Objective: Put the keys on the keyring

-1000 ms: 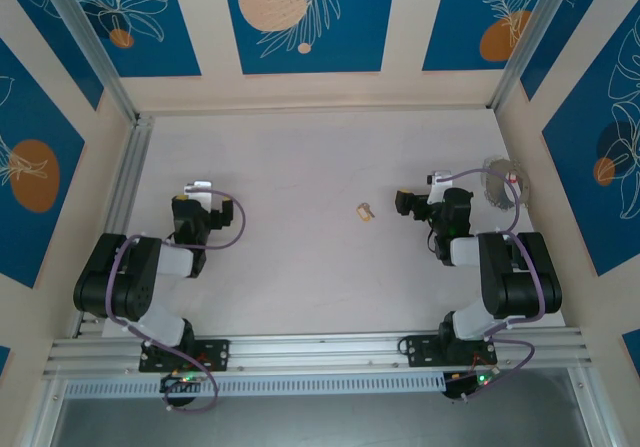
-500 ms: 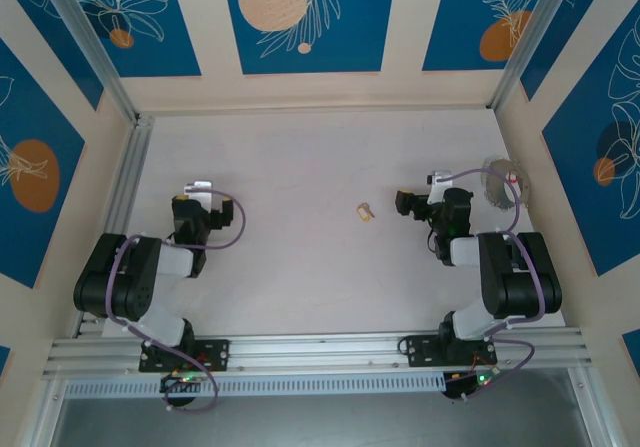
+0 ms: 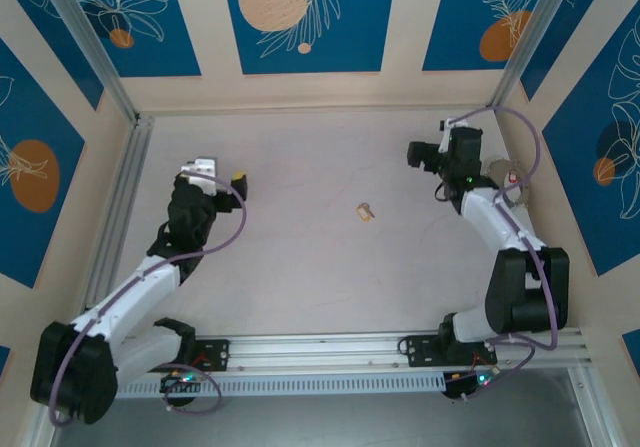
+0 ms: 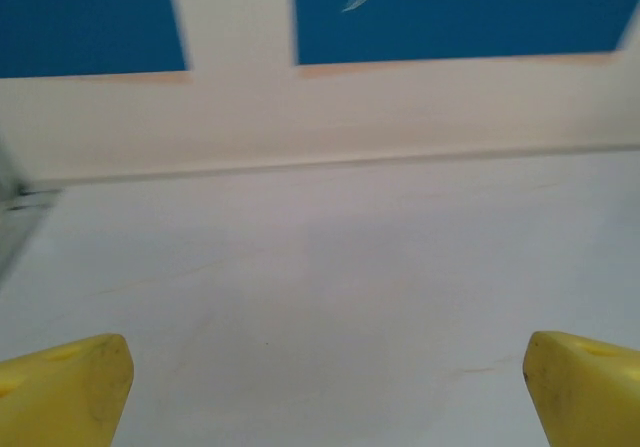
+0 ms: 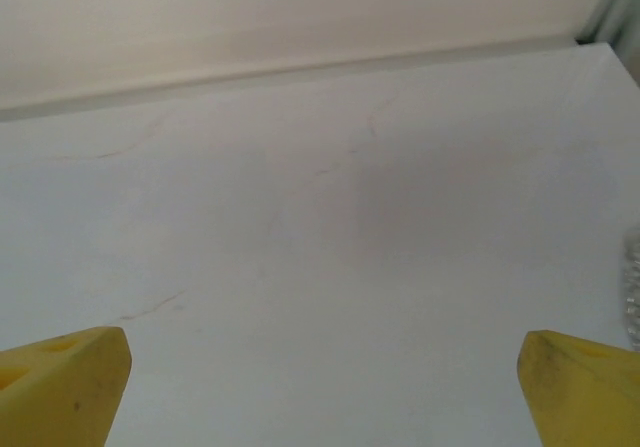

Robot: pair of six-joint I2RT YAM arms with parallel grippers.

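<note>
Your right gripper [image 5: 320, 392] stands spread wide, yellow tips apart over bare table [image 5: 330, 217], pinching nothing. The left gripper [image 4: 320, 387] is spread just as wide and empty. A round dish with a silvery rim and a red spot in it lies by the right wall, just beside the right arm and partly hidden by it. You cannot pick the ring out in that dish, and it shows no clear long axis. From the right gripper the keys lie off to the left, so expect to swing that way. The right arm is nearer; the left is well apart. The keys, with a small tan tag [image 3: 365, 211], sit mid-table. No writing can be read; the blue panels [image 3: 300, 17] carry only leaf drawings and round shapes.
</note>
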